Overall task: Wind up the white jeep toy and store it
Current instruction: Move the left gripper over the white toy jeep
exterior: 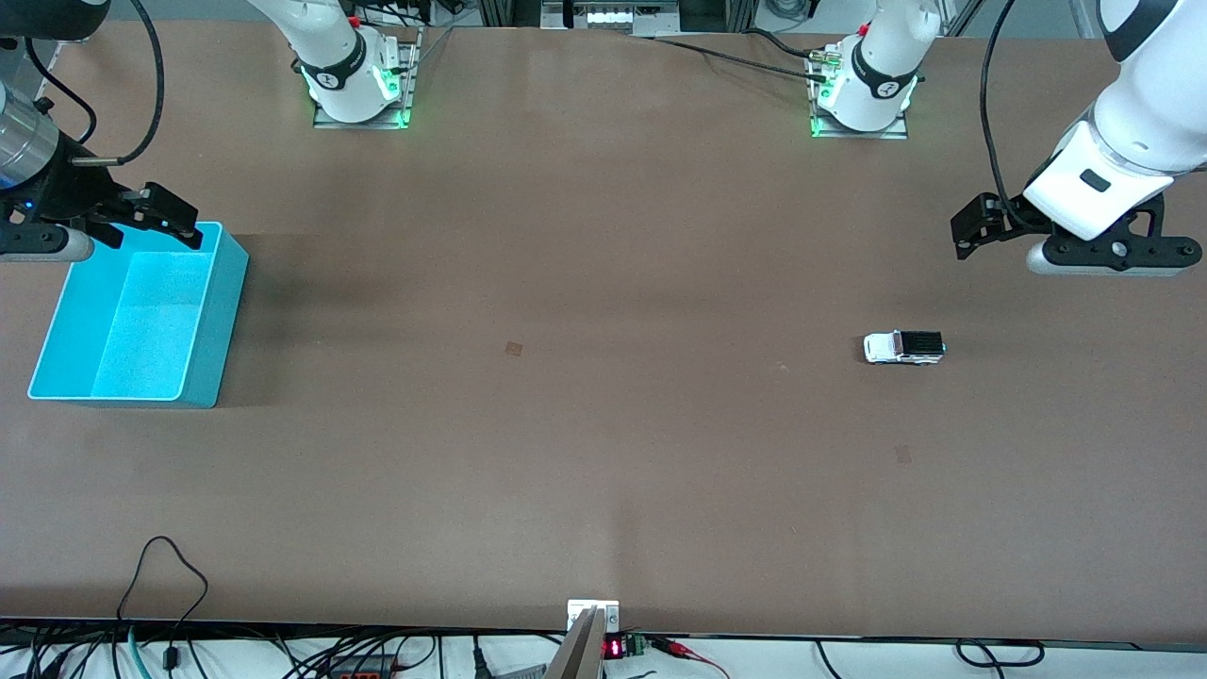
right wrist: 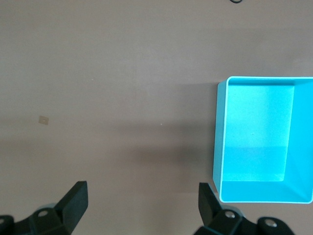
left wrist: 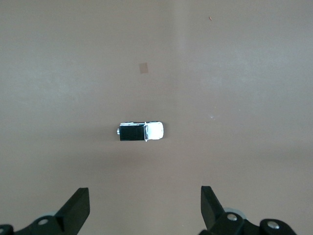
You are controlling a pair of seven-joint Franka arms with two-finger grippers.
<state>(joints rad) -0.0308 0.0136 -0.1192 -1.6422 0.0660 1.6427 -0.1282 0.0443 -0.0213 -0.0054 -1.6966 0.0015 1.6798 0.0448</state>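
The white jeep toy (exterior: 903,347), with a black rear roof panel, stands on the brown table toward the left arm's end. It also shows in the left wrist view (left wrist: 142,131), lying ahead of the fingers and not between them. My left gripper (exterior: 973,231) hangs open and empty above the table beside the jeep, and shows in its own view (left wrist: 145,205). The cyan bin (exterior: 222,321) stands empty at the right arm's end; it also shows in the right wrist view (right wrist: 217,132). My right gripper (exterior: 156,236) hangs open and empty over the bin's rim, and shows in its own view (right wrist: 142,200).
Two small tan marks lie on the table, one near the middle (exterior: 513,348) and one nearer the front camera than the jeep (exterior: 902,455). Cables (exterior: 170,566) run along the table's front edge. The arm bases (exterior: 358,85) (exterior: 863,94) stand along the back edge.
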